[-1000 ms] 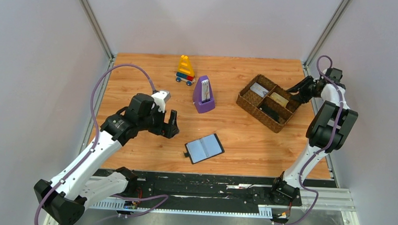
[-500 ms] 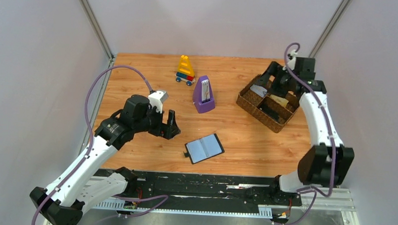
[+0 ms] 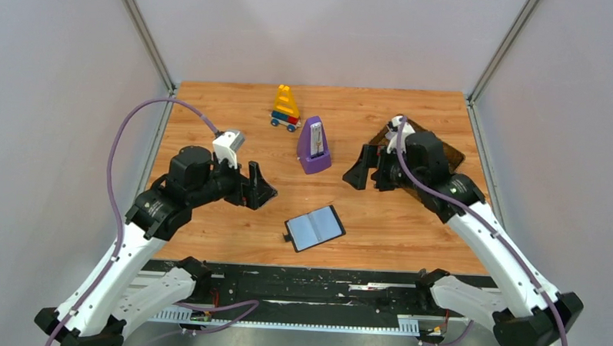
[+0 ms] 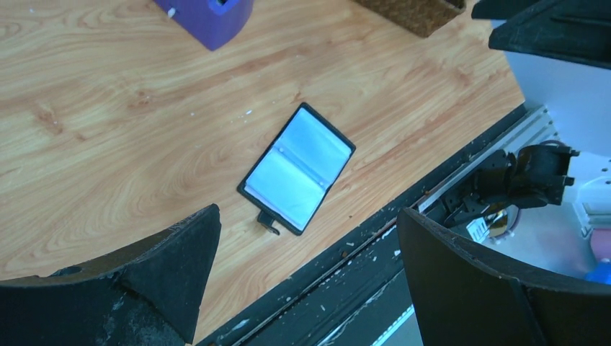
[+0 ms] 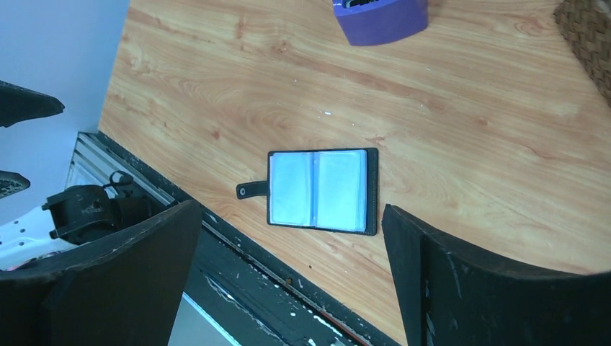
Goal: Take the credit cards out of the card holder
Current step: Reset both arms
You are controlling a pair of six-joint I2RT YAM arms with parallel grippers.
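The card holder (image 3: 314, 228) lies open and flat on the wooden table near the front edge, showing two pale grey-blue panels inside a black rim, strap to the left. It also appears in the left wrist view as the card holder (image 4: 299, 168) and in the right wrist view as the card holder (image 5: 321, 189). No credit cards show anywhere; I cannot tell whether the pockets hold any. My left gripper (image 3: 263, 187) hovers open to its upper left. My right gripper (image 3: 369, 176) hovers open to its upper right. Nothing sits between either pair of fingers.
A purple metronome (image 3: 313, 146) stands behind the card holder, with a coloured block toy (image 3: 286, 108) further back. The brown woven tray (image 5: 587, 32) at the back right is mostly hidden behind my right arm. The black base rail (image 3: 315, 285) runs along the table's front edge.
My right arm swung from the woven tray leftward toward the table's middle, and its jaws opened wide. My left arm shifted slightly and stayed open.
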